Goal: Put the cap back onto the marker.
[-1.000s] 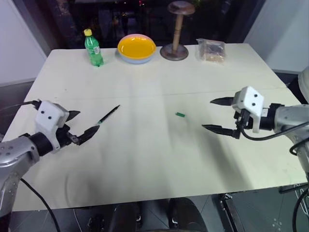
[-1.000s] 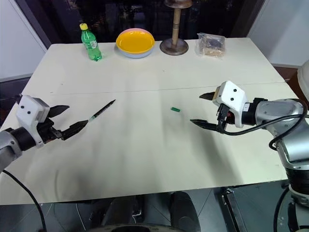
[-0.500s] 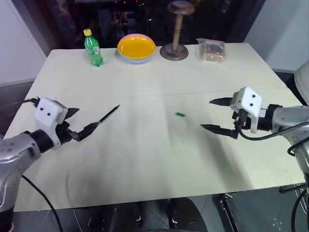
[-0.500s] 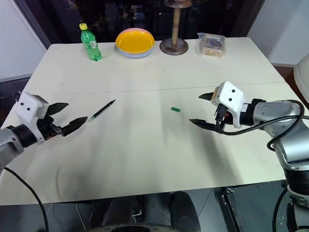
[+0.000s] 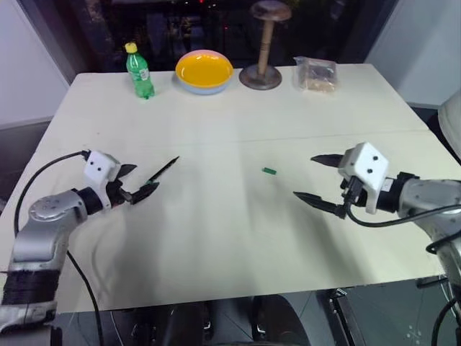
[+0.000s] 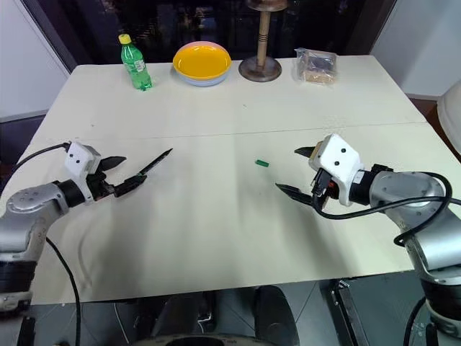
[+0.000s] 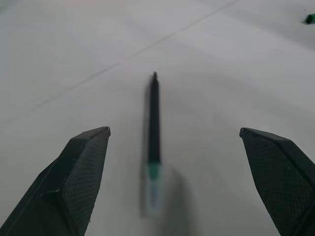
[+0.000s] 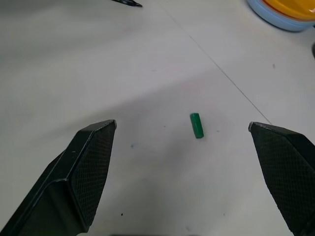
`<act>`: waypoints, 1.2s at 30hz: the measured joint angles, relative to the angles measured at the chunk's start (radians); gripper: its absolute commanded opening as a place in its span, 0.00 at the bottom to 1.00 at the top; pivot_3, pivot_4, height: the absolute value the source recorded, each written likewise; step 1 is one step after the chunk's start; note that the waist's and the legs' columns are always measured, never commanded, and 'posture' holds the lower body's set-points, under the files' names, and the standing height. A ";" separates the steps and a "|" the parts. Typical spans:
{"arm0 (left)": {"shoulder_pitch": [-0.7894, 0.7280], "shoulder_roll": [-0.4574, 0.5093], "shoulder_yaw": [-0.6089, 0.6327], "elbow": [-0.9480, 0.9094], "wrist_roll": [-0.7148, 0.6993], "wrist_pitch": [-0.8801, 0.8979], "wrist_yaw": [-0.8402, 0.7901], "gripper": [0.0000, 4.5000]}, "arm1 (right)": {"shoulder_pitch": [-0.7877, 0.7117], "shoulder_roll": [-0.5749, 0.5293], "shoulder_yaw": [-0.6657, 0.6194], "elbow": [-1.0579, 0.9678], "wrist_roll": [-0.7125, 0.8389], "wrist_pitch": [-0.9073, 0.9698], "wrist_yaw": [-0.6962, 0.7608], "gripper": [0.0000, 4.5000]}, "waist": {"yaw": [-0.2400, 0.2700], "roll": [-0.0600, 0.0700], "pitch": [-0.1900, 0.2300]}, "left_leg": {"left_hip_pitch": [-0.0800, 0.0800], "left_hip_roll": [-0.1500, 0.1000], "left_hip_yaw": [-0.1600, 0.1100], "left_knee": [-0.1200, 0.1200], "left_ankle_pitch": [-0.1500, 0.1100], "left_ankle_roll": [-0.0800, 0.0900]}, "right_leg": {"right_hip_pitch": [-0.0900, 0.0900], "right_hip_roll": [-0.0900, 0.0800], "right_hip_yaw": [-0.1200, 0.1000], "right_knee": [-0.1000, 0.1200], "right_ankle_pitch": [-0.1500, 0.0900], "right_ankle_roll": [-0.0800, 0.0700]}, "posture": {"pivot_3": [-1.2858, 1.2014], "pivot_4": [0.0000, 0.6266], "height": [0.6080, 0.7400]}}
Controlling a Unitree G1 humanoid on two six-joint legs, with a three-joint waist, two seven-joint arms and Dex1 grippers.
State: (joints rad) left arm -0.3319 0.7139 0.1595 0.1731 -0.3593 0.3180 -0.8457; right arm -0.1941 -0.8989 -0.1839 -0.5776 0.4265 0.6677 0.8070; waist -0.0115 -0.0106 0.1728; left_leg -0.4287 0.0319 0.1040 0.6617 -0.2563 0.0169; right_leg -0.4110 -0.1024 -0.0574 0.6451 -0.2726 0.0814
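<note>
Bottle (image 5: 140, 72), bowl (image 5: 204, 71), stand (image 5: 262, 65) far behind marker (image 5: 163, 170), cap (image 5: 269, 171); both jaws open.

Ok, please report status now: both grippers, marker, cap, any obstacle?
Left gripper open, at the marker's green end. Right gripper open, facing the cap. Marker and cap both lying on the table, apart. Nothing between them.

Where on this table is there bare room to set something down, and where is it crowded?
Bare: the wide near strip of the table in front of both grippers, and the middle band between the marker and cap and the far row. Crowded: the far edge, with bottle, bowl, wooden stand and bag.
</note>
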 measured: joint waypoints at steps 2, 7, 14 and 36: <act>-0.040 -0.013 -0.017 0.066 0.015 -0.034 -0.018 0.98 | 0.013 0.000 -0.013 -0.017 0.007 0.010 -0.013 1.00 | 0.000 0.000 0.000 | 0.000 0.000 0.000 0.000 0.001 0.002 | 0.000 0.000 0.000 0.000 0.000 0.000 | 0.52 0.24 1.00; -0.136 -0.057 -0.073 0.269 0.076 -0.124 -0.065 0.98 | 0.059 0.001 -0.051 -0.072 0.026 0.048 -0.047 1.00 | 0.000 0.000 0.000 | 0.000 0.000 0.000 0.000 0.001 0.003 | 0.000 0.000 -0.001 0.000 0.000 0.000 | 0.52 0.24 1.00; -0.198 -0.076 -0.105 0.429 0.150 -0.213 -0.062 0.98 | 0.108 0.001 -0.110 -0.121 0.049 0.083 -0.074 1.00 | 0.001 0.000 0.000 | 0.000 0.000 0.000 0.000 0.001 0.003 | 0.000 0.000 -0.002 0.000 0.000 0.001 | 0.52 0.24 1.00; -0.290 -0.097 -0.111 0.586 0.192 -0.269 -0.067 0.01 | 0.115 -0.012 -0.135 -0.126 0.050 0.089 -0.088 1.00 | 0.001 -0.001 0.000 | 0.002 0.000 0.000 0.001 0.002 0.004 | 0.002 0.002 -0.003 0.001 0.001 0.002 | 0.52 0.24 1.00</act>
State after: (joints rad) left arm -0.6221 0.6167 0.0489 0.7586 -0.1677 0.0494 -0.9123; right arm -0.0791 -0.9110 -0.3184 -0.7041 0.4762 0.7569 0.7192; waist -0.0109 -0.0113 0.1723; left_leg -0.4269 0.0323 0.1041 0.6630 -0.2547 0.0207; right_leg -0.4086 -0.1004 -0.0602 0.6466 -0.2716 0.0834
